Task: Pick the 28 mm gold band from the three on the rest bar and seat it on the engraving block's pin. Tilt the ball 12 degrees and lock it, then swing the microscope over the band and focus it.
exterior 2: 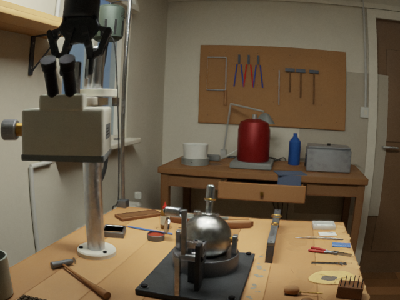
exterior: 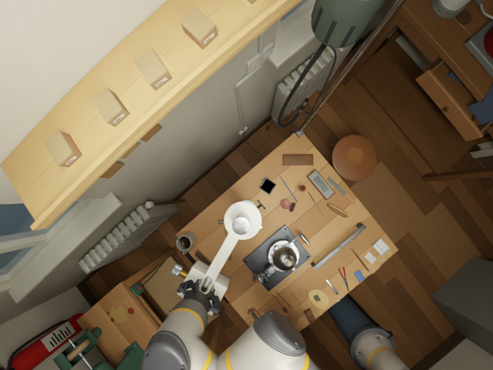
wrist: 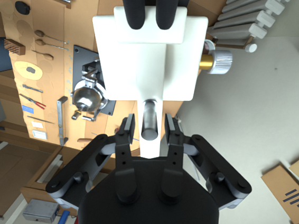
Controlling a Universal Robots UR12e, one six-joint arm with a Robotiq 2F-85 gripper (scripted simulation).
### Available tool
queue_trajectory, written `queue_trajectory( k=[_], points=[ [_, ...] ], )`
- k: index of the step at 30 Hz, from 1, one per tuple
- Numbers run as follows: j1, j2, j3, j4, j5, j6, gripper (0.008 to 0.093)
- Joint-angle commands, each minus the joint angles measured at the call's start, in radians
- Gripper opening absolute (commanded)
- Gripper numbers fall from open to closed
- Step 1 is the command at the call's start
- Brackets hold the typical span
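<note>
On the workbench the steel ball of the engraving block (exterior 2: 208, 231) sits on its dark base plate (exterior: 277, 257), and a gold band (exterior 2: 210, 199) rings the upright pin above the ball. Two more gold bands (exterior 2: 275, 219) rest on the grey rest bar (exterior 2: 273, 234) to the right. The white microscope head (exterior 2: 66, 129) hangs off the bench's left end on its arm (exterior: 221, 255), away from the block. My gripper (wrist: 149, 124) is open and empty, hovering above the arm's metal handle (wrist: 149, 122) behind the black eyepieces (exterior 2: 59, 74). The focus knob (wrist: 216, 62) sticks out sideways.
A grey cup (exterior: 185, 242) stands near the microscope column (exterior 2: 94, 206). A hammer (exterior 2: 79, 277) lies in front of the column base. Pliers (exterior 2: 328, 251), a bur block (exterior 2: 350, 287) and small tools litter the bench's right side. A radiator (exterior: 127, 235) lines the wall.
</note>
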Motion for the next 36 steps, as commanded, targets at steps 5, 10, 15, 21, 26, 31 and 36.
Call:
queue_trajectory(
  k=[5,10,15,21,26,31,36],
  points=[
    [0.0,0.0,0.004,-0.007,0.0,0.0,0.048],
    [0.0,0.001,0.007,-0.011,0.0,0.0,0.048],
    [0.0,0.002,0.009,-0.013,0.0,0.0,0.048],
    [0.0,0.002,0.01,-0.014,0.0,0.0,0.048],
    [0.0,0.002,0.01,-0.014,0.0,0.0,0.048],
    [0.0,0.002,0.01,-0.014,0.0,0.0,0.046],
    [0.0,0.002,0.01,-0.014,0.0,0.0,0.036]
  ],
)
